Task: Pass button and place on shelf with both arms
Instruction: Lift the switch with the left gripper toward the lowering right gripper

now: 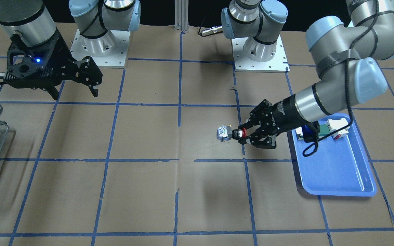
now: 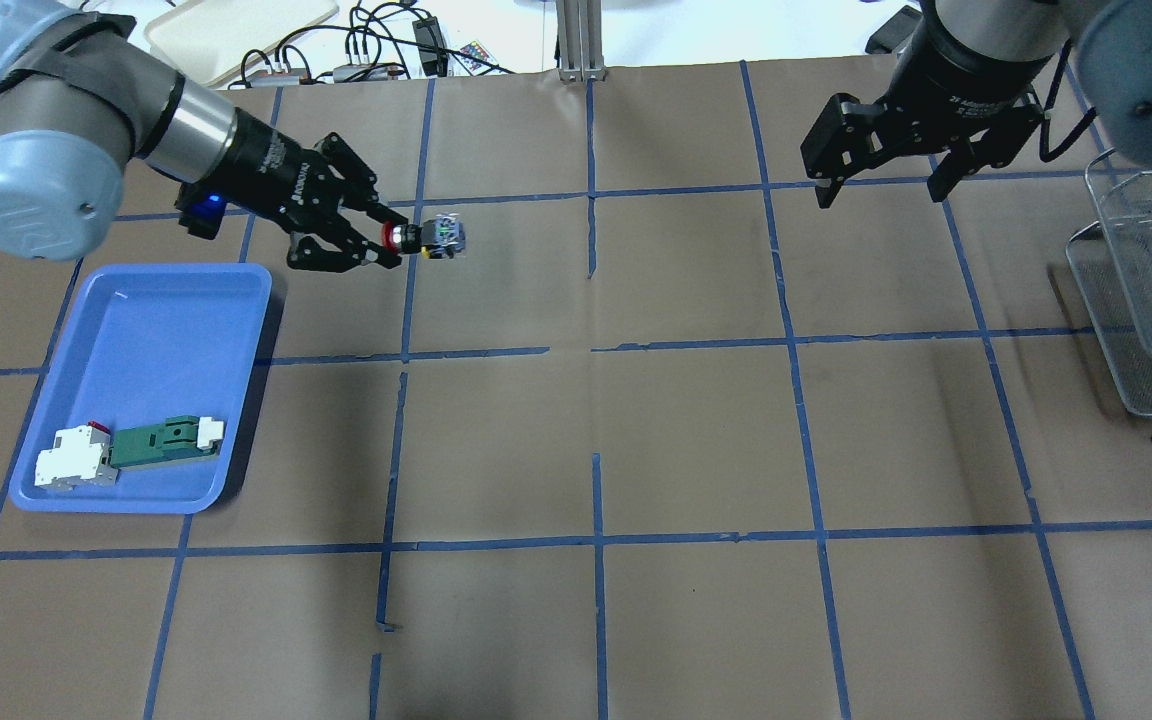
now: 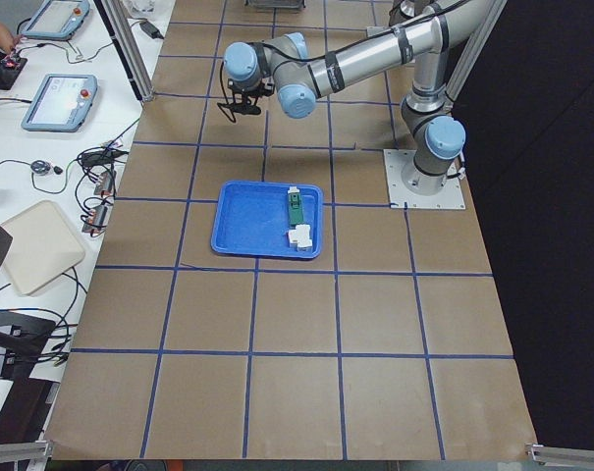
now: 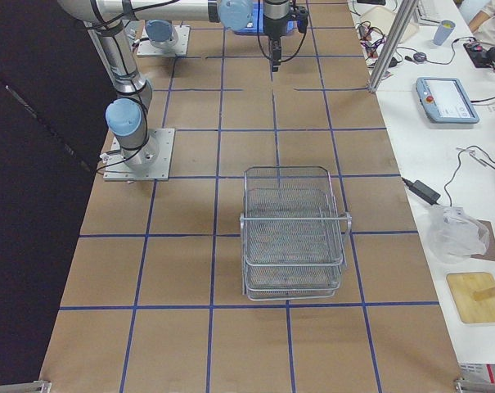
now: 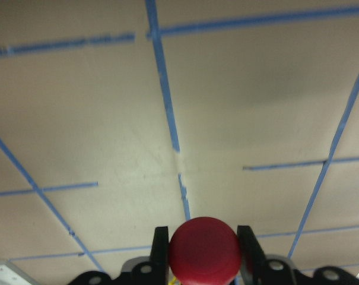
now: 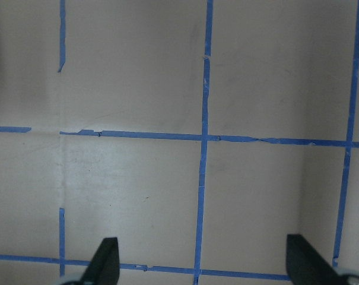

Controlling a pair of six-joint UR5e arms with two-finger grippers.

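Observation:
The button (image 2: 426,239), with its red head, black collar and blue-and-white back block, is held above the table by its red head in my left gripper (image 2: 394,238). It shows in the front view (image 1: 229,133) with the gripper (image 1: 242,134) shut on it, and in the left wrist view (image 5: 204,250) between the fingers (image 5: 161,246). My right gripper (image 2: 878,188) hangs open and empty high over the far right; it also shows in the front view (image 1: 77,89) and the right wrist view (image 6: 203,270). The wire-mesh shelf (image 2: 1151,290) stands at the right edge, also in the right side view (image 4: 292,233).
A blue tray (image 2: 151,340) at the left holds a green-and-white flat part (image 2: 161,442) and a white block with a red tip (image 2: 76,458). Blue tape lines grid the brown table. Cables and a cream tray lie beyond the far table edge.

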